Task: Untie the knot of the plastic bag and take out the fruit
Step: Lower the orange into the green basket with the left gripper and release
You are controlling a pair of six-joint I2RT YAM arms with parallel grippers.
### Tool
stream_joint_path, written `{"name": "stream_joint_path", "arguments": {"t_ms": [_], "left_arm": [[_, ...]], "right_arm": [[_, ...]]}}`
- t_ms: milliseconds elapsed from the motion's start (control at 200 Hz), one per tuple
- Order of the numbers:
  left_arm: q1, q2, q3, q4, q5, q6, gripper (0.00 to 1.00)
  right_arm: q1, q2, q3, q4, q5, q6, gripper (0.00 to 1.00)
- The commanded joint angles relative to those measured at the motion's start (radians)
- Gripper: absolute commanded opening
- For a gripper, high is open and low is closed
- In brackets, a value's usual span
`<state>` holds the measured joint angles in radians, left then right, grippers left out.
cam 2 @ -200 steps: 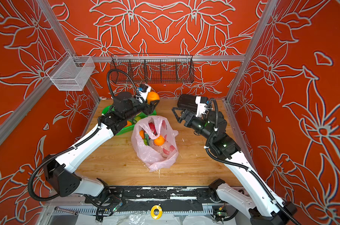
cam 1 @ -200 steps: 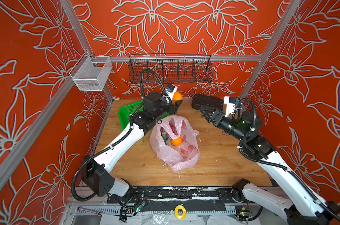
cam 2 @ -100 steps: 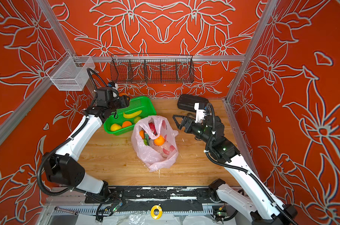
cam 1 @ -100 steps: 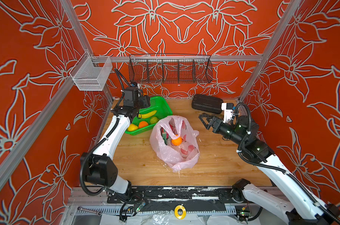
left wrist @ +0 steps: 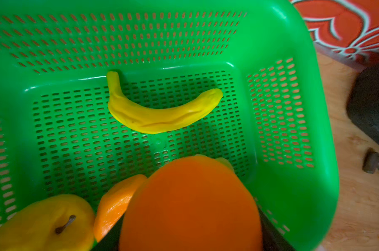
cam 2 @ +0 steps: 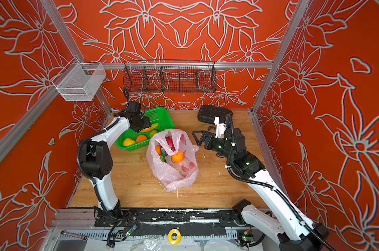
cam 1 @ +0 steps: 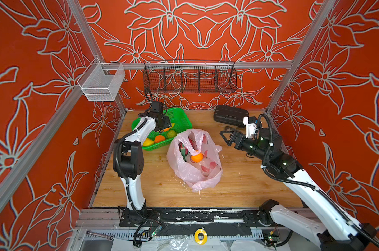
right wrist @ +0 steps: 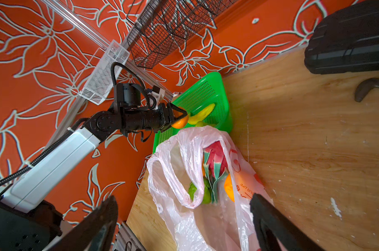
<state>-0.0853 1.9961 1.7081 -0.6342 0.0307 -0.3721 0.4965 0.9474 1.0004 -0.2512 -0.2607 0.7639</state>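
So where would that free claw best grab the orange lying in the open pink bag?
Across its round middle, coming down from above through the plastic bag's open mouth. The orange lies beside the dragon fruit with its upper side bare, while the bag's walls stand around it. The open right gripper would probably need to dodge the handle loop sagging beside it.

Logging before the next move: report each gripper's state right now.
Left gripper: closed on an orange, over the green basket.
Right gripper: open, empty, beside the plastic bag.
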Motion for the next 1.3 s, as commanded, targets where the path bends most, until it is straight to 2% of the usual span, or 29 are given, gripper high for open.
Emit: {"name": "stream_joint_path", "arguments": {"t_ms": [0,100,210,300,450,656,796,1036,1186,1291], "left_arm": [[0.005,0.081,0.075,-0.12,-0.006,0.005,0.56],[0.014,0.139,0.137,-0.195,-0.019,0.017,0.56],[0.038,0.153,0.118,-0.19,-0.031,0.017,0.56],[0.071,0.155,0.091,-0.176,0.023,0.01,0.57],[0.097,0.184,0.089,-0.189,0.088,0.027,0.64],[0.102,0.179,0.087,-0.202,0.108,0.04,0.86],[0.102,0.14,0.073,-0.196,0.111,0.029,0.88],[0.101,-0.02,0.02,-0.19,0.135,0.0,0.88],[0.097,-0.204,-0.055,-0.145,0.242,-0.041,0.88],[0.072,-0.344,-0.102,-0.113,0.275,-0.074,0.87]], "right_arm": [[-0.006,0.026,0.04,-0.022,0.019,0.023,0.96],[-0.006,0.059,0.046,-0.017,0.0,0.05,0.96],[-0.005,0.104,0.07,-0.036,-0.021,0.061,0.96],[-0.004,0.14,0.092,-0.042,-0.045,0.076,0.96],[-0.003,0.178,0.106,-0.005,-0.08,0.11,0.95],[0.0,0.164,0.081,0.017,-0.06,0.114,0.95],[0.001,0.132,0.086,-0.004,-0.045,0.084,0.95],[0.001,0.06,0.084,-0.034,-0.021,0.001,0.96],[0.004,0.041,0.087,-0.034,-0.107,-0.091,0.92],[0.015,0.043,0.085,-0.052,-0.157,-0.134,0.89]]}}
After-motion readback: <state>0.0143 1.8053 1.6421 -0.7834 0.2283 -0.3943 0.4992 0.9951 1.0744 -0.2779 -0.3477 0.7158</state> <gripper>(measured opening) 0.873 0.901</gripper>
